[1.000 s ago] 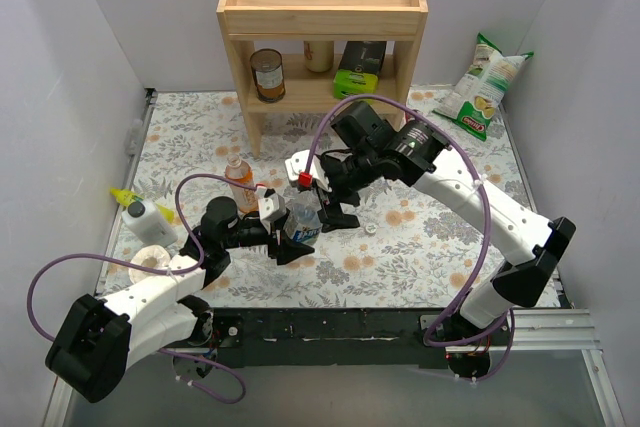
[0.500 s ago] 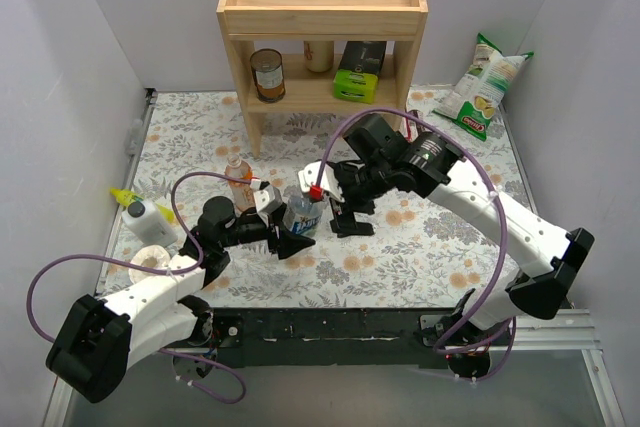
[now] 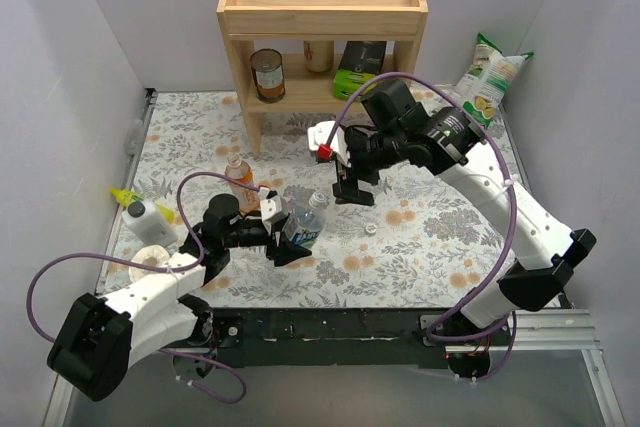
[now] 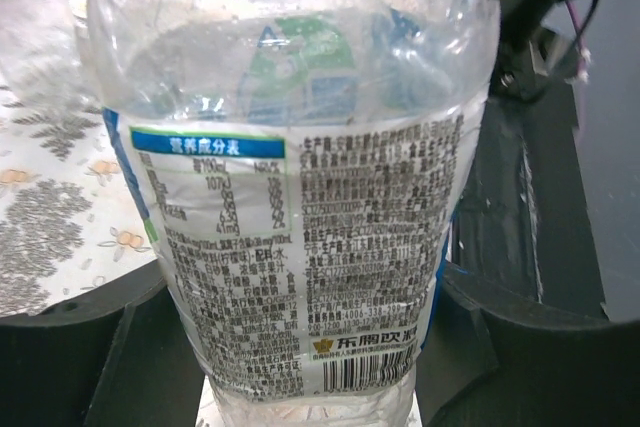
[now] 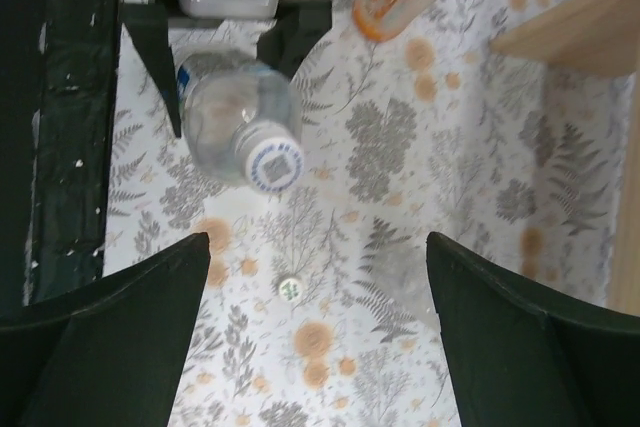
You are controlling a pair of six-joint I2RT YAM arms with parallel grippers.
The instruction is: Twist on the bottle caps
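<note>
My left gripper point(image 3: 288, 237) is shut on the clear bottle with the blue-and-white label point(image 3: 303, 224), holding it tilted above the mat; the label fills the left wrist view point(image 4: 300, 247). A white cap with a blue ring point(image 5: 275, 163) sits on its neck. My right gripper point(image 3: 350, 190) is open and empty, raised behind and to the right of that bottle, and looks down on it point(image 5: 317, 237). A loose white cap point(image 3: 369, 228) lies on the mat, below the right gripper point(image 5: 288, 287). The orange-liquid bottle point(image 3: 238, 177) stands left of the held bottle. I cannot pick out the plain clear bottle.
A wooden shelf point(image 3: 320, 22) at the back holds a brown tin can point(image 3: 267, 72) and a green box point(image 3: 358, 69). A snack bag point(image 3: 485, 87) lies at the back right. A white squeeze bottle with a grey cap point(image 3: 148, 217) lies at the left.
My right gripper has lifted off the top of the labelled bottle and moved back and to the right. The left gripper and the bottle have hardly moved.
</note>
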